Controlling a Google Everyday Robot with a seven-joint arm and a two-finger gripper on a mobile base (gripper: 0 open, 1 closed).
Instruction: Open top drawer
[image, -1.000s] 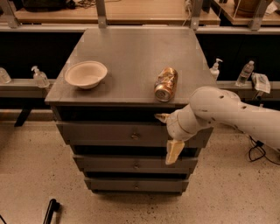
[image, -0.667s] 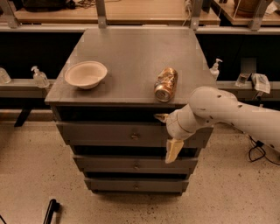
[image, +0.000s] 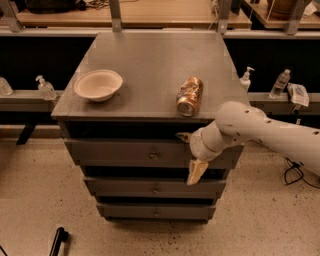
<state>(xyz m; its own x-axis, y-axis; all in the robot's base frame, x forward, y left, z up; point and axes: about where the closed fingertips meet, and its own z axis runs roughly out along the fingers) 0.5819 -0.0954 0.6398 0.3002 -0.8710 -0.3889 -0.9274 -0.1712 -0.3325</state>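
Observation:
The top drawer (image: 120, 153) is the uppermost grey front under the cabinet top, with a small brass knob (image: 154, 156) at its centre. Its front sits in line with the cabinet. My gripper (image: 188, 154) is on the end of the white arm (image: 260, 131), which reaches in from the right. It is in front of the right part of the top drawer, right of the knob. It is open: one finger (image: 181, 135) is at the drawer's upper edge and the other tan finger (image: 196, 172) hangs below its lower edge. It holds nothing.
On the cabinet top (image: 150, 55) stand a white bowl (image: 98, 85) at the left and a brass-coloured can (image: 190, 96) lying on its side near the front edge. Two narrower drawers (image: 155, 189) sit below. Bottles (image: 45, 88) stand on side ledges. A black object (image: 59, 240) lies on the floor.
Almost nothing: the gripper has edged very slightly left along the top drawer's front. The drawer has not moved.

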